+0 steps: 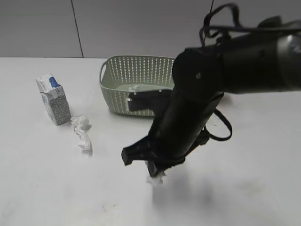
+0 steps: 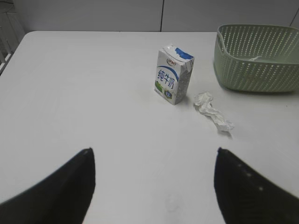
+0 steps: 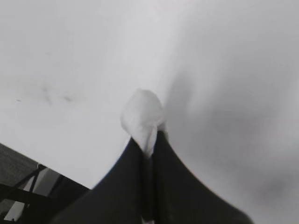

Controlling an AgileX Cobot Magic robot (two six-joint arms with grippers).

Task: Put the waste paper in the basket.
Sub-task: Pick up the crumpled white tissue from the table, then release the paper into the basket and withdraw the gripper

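Closest to the lens in the right wrist view, the right gripper (image 3: 148, 140) is seen with its two dark fingers pressed together on a wad of waste paper (image 3: 141, 114), the white crumple bulging out past the tips against blurred pale table. That pinch is barely readable from the exterior view, where the bulky right arm (image 1: 197, 99) fills the middle and right of the frame and only a small white scrap (image 1: 156, 179) shows beneath the gripper (image 1: 157, 172), low in the centre.

From the left wrist view, something else is offered: the left gripper (image 2: 154, 186) is held wide apart with nothing between its fingers, just bare white table (image 2: 93, 93). Beyond it, a milk carton (image 2: 173, 74) is seen standing upright, and a second, longer strip of waste paper (image 2: 212, 111) lies just beside it to the lower right, apart from the carton's base. The same pair is caught at the left of the exterior view, carton (image 1: 53, 99) and paper (image 1: 82, 132).

The basket (image 1: 136, 84) is placed at upper centre in the exterior view, partly hidden by the arm, with something white lying inside (image 1: 141, 88). In the left wrist view the basket (image 2: 257, 58) is cut off by the upper right edge.

Open tabletop is left across the whole lower left of the exterior frame and between the loose strip and the basket.
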